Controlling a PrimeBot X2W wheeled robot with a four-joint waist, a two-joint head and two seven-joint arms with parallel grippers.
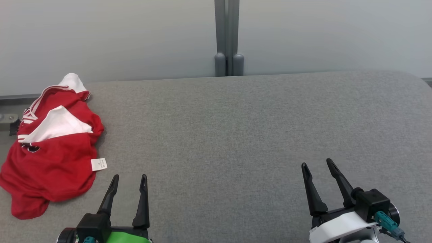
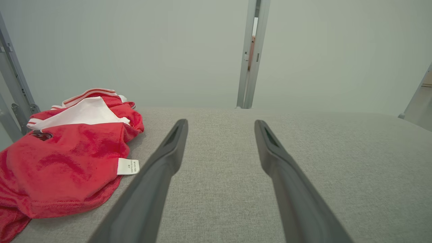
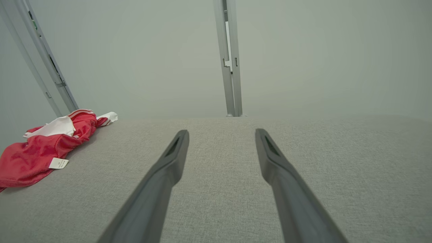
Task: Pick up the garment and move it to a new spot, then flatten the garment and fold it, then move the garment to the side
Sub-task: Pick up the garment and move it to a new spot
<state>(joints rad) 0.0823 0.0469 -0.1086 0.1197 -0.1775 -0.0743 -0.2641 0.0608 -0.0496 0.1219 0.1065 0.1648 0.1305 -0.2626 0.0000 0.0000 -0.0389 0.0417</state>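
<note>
The garment [image 1: 50,155] is a red shirt with white panels and a white care label, lying crumpled at the far left of the grey table [image 1: 236,135]. My left gripper [image 1: 130,179] stands open near the front edge, just right of the garment's lower hem, with nothing between its fingers. My right gripper [image 1: 317,165] is open and empty at the lower right, far from the cloth. In the left wrist view the garment [image 2: 64,165] lies left of the open left gripper [image 2: 221,123]. The right wrist view shows the garment [image 3: 44,148] far left of the right gripper [image 3: 221,132].
A pale wall panel with a grey vertical post [image 1: 226,37] stands behind the table. The table's far edge runs just beyond the garment, and a metal bracket [image 1: 8,123] sits at the left edge. Bare grey cloth surface spans the middle and right.
</note>
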